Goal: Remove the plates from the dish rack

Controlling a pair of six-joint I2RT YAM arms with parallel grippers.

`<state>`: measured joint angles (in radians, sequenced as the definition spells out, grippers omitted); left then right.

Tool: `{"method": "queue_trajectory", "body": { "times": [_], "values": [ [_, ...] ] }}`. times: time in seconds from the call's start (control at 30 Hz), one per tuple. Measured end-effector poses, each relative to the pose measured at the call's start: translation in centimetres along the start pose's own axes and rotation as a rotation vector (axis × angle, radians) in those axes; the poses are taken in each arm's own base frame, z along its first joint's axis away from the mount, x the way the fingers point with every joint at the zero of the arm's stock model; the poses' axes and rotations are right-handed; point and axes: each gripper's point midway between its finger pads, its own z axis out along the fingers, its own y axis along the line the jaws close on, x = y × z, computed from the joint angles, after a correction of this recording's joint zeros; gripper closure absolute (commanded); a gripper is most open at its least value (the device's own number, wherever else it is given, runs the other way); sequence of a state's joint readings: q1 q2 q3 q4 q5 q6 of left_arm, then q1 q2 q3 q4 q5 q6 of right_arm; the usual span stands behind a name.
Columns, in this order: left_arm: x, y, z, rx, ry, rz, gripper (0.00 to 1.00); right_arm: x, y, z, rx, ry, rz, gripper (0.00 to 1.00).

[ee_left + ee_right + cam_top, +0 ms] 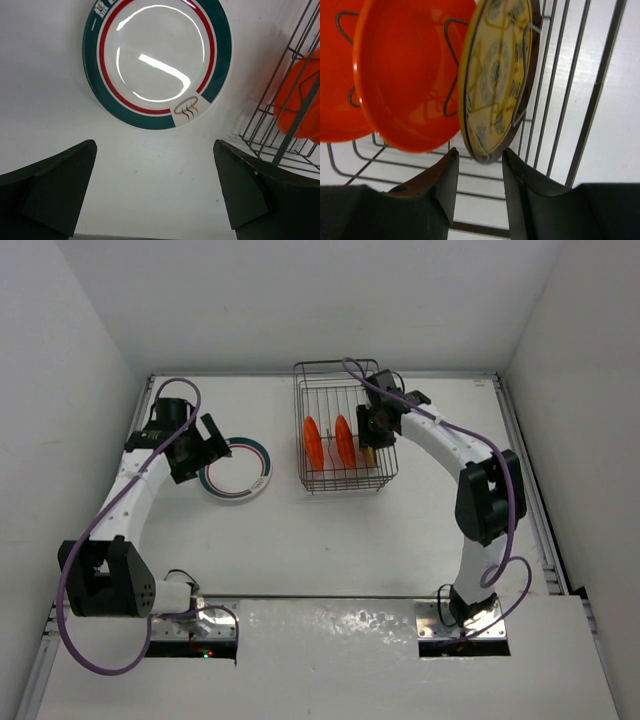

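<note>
I'm straddling the yellow patterned plate [495, 75], upright in the dish rack [592, 100], with my right claw [479, 162] slightly parted, gripping nothing yet. Next comes pinching, then lifting straight up. My left claw [155, 190] is hanging wide open, empty.

A plain white counter [330, 540] spreads under my left tool [212, 440] and my right tool [368, 435], matte and marked only by soft grey shadows. Beyond both tools rises a bare white back wall [320, 300]. The left side wall [60, 390] stands outboard of my left tool, and the right side wall [590, 390] outboard of my right. Behind the tools, at the near edge, a glossy white panel [330, 625] throws back patchy glare. A metal rail [528, 490] lines the counter outboard of my right tool.
</note>
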<state>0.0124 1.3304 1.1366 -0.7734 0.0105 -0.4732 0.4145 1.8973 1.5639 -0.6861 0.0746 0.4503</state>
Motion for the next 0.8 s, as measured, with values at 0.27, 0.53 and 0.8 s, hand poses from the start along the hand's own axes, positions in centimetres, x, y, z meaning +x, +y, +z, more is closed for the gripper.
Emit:
{"method": "queue_trajectory", "body": {
  "times": [0.27, 0.53, 0.8],
  "values": [
    [1.8, -1.7, -0.4, 0.071, 0.067, 0.061, 0.0, -1.6, 0.9, 2.2, -0.031, -0.044, -0.06, 1.0],
    [2.3, -1.9, -0.5, 0.081, 0.083, 0.082, 0.0, -3.2, 1.9, 0.0, -0.079, -0.112, -0.036, 1.0],
    [0.3, -3.6, -1.2, 0.123, 0.056, 0.083, 0.0, -9.2, 1.5, -11.2, -0.067, -0.358, 0.004, 1.0]
  ]
}}
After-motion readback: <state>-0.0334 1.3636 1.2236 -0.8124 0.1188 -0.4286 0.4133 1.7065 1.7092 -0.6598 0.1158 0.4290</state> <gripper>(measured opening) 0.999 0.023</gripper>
